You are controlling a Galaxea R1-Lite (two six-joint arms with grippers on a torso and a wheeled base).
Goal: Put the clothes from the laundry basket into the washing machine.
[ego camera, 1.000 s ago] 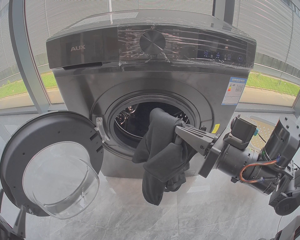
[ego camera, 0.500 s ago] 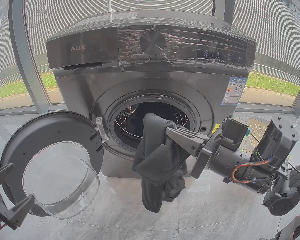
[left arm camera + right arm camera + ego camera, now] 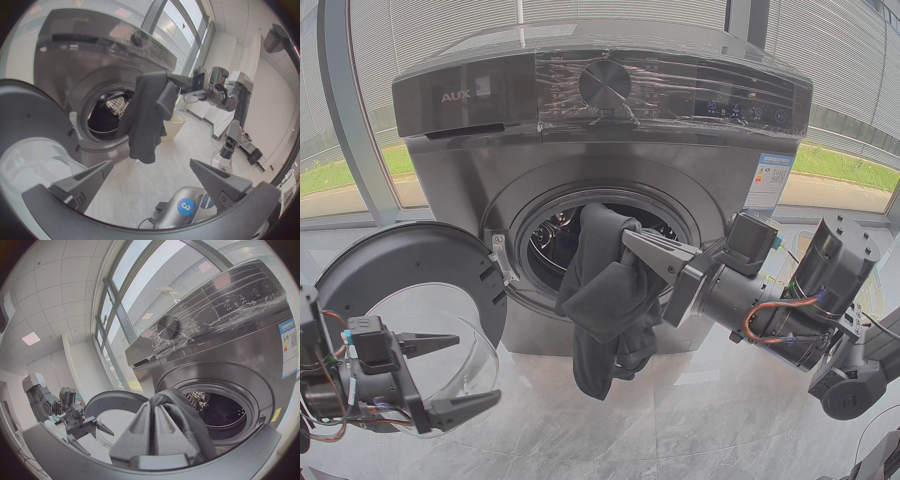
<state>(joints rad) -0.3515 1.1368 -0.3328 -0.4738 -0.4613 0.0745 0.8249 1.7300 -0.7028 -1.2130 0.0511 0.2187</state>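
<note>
1. Nearest, at the lower left of the head view, the left gripper (image 3: 478, 369) hangs with its fingers spread wide and empty, in front of the swung-open door (image 3: 406, 262).
2. Right of centre, the right gripper (image 3: 626, 237) is pressed together on a dark grey garment (image 3: 600, 294). The garment drapes just before the drum opening (image 3: 550, 247), its tail dangling below the rim.
3. Loading looks to be the step in hand. The next move calls for carrying the cloth deeper into the washing machine (image 3: 600, 156) before letting go, or the tail may catch on the rim.
4. Pale marbled floor (image 3: 706, 425) lies beneath, the laundry basket (image 3: 176, 120) sits beside the machine, and tall windows (image 3: 850, 50) stand behind.
</note>
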